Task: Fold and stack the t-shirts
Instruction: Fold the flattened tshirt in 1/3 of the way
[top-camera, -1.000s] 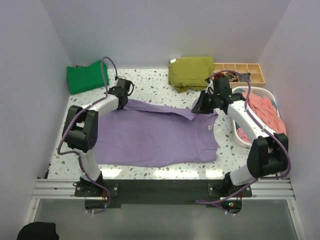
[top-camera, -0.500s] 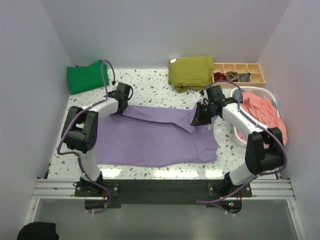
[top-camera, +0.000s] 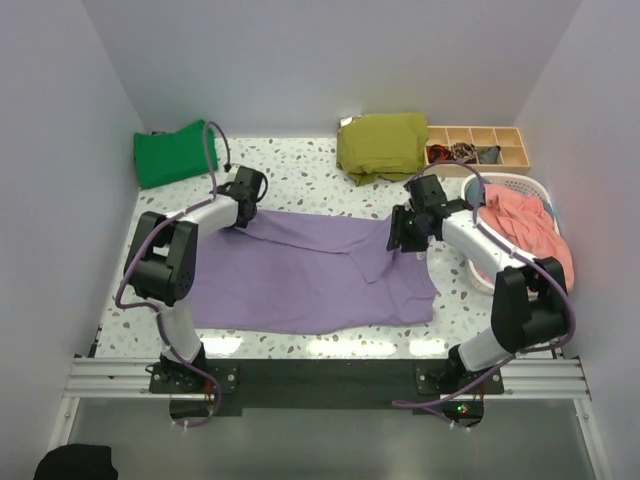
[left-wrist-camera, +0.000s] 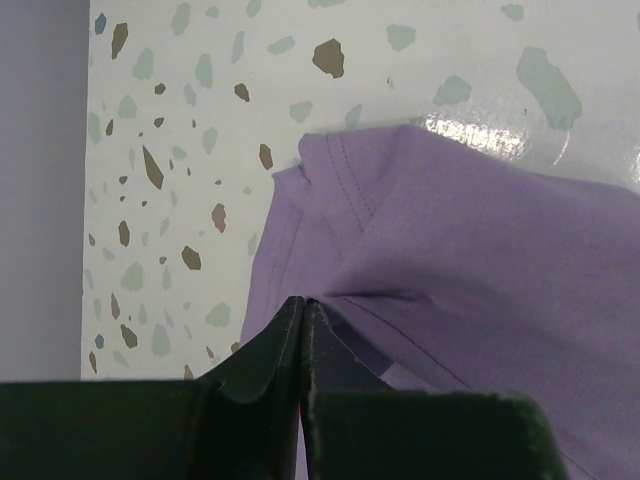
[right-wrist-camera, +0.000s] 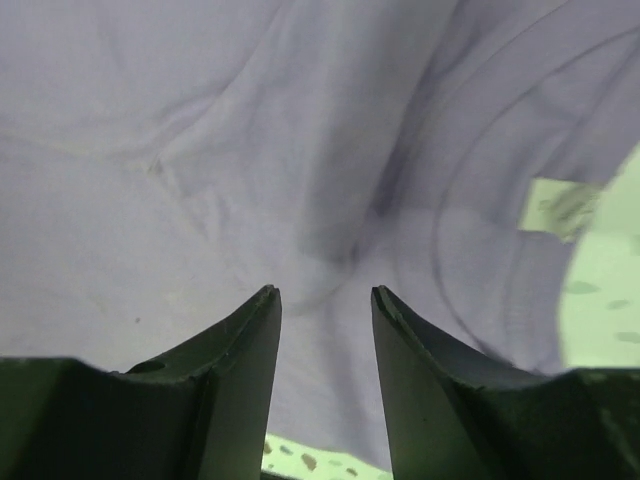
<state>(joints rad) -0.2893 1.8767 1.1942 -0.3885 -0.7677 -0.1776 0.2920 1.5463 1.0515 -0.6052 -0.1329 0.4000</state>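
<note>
Reaching across, left end effector (left-wrist-camera: 303, 312) pinching purple t-shirt (top-camera: 300, 275), right end effector (right-wrist-camera: 325, 294) parted above.

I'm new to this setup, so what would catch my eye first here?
A lavender t-shirt lies spread mid-table, far edge folded inward. The left gripper pinches its far-left corner; the right gripper hangs open over the collar end. A folded green t-shirt sits far left.
</note>
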